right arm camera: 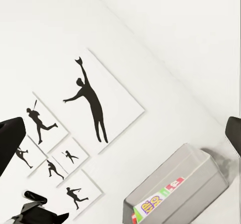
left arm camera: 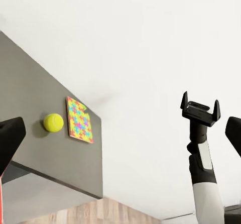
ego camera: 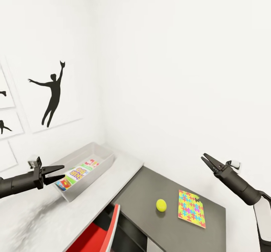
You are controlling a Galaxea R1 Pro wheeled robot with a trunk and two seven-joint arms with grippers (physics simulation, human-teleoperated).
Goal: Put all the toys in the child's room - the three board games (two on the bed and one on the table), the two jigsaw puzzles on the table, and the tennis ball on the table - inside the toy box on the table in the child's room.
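The light-grey toy box (ego camera: 101,155) stands on the white table (ego camera: 126,165) against the wall, with colourful board games (ego camera: 77,173) lying flat inside. On the lower dark-grey cabinet section (ego camera: 146,191) rest the yellow-green tennis ball (ego camera: 161,205) and one jigsaw puzzle (ego camera: 191,208), side by side. My left gripper (ego camera: 62,171) hovers open and empty just left of the toy box. Far to the right, my right gripper (ego camera: 203,157) hangs open and empty above the puzzle. The left wrist view has the ball (left arm camera: 53,122) and puzzle (left arm camera: 79,119); the right wrist view has the toy box (right arm camera: 193,166).
A red chair (ego camera: 98,234) is tucked under the table's front edge. Black baseball-player pictures (ego camera: 52,93) hang on the left wall. White walls close in behind the table. Wood floor (left arm camera: 95,213) lies beyond the cabinet's end.
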